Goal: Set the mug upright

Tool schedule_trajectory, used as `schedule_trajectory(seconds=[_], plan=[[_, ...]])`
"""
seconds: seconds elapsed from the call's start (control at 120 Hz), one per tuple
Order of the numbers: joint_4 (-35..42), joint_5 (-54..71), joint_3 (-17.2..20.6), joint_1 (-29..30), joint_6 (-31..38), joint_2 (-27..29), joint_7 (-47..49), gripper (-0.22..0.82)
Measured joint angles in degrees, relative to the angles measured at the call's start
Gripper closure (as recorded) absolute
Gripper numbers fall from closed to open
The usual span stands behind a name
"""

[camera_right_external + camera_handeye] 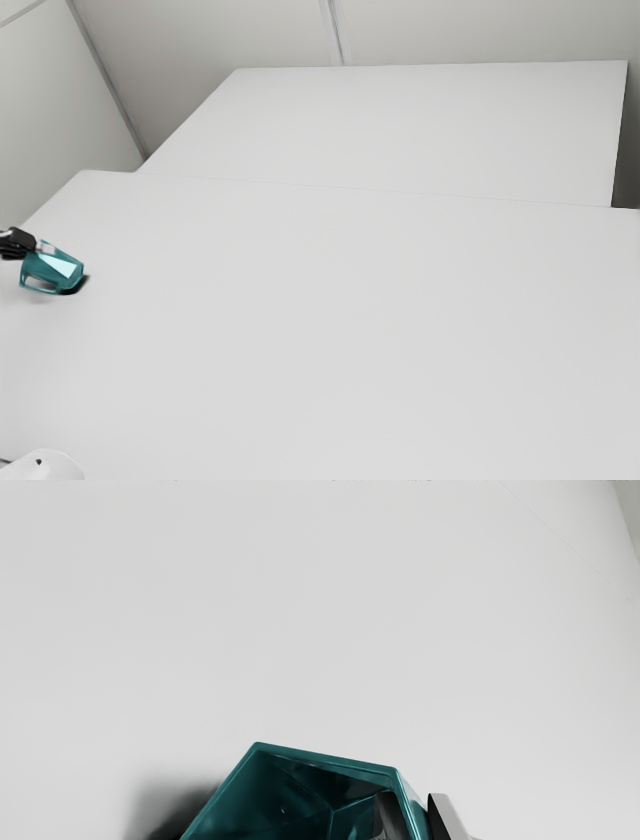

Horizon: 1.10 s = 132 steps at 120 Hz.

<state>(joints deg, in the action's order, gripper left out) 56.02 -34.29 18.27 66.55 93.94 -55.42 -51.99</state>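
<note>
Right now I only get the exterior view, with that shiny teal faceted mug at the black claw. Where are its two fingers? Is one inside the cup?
Observer: Yes. In the wrist view, one finger of the black two-finger claw reaches inside the shiny teal faceted mug.
Operator: And where's the other one?
Observer: The other finger is against the outside, so the claw pinches the mug's wall between the two.
Operator: Funny! Is the mug's mouth round?
Observer: No, the part of the rim in the wrist view runs in straight edges that meet at corners.
</note>
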Motion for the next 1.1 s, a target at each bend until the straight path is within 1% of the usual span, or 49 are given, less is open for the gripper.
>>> schedule_trajectory(seconds=[0.05,0.092,0.2,0.392,0.575,0.733,0.792,0.842,0.908,1.017,1.1], plan=[[0.07,-0.31,0.12,-0.18,-0.13,0.04,0.08,0.75],[0.13,-0.49,0.16,-0.36,-0.23,0.18,0.14,0.73],[0.26,-0.76,0.21,-0.71,-0.43,0.68,0.38,0.76],[1.59,-0.26,0.16,-2.25,-0.67,3.97,1.11,0.78],[3.39,4.48,0.07,-7.47,-0.78,10.29,2.54,0.79],[10.93,9.57,-0.54,-13.37,-0.51,20.20,4.53,0.79],[15.16,11.17,-0.77,-15.40,0.30,23.85,5.37,0.79],[17.83,12.41,-2.56,-18.55,1.14,26.32,6.15,0.79],[22.12,13.45,-6.35,-23.82,2.81,29.72,7.17,0.79],[31.60,14.71,-13.26,-33.50,7.02,37.01,8.80,0.79],[37.23,17.24,-15.80,-40.67,10.58,41.27,10.63,0.79]])
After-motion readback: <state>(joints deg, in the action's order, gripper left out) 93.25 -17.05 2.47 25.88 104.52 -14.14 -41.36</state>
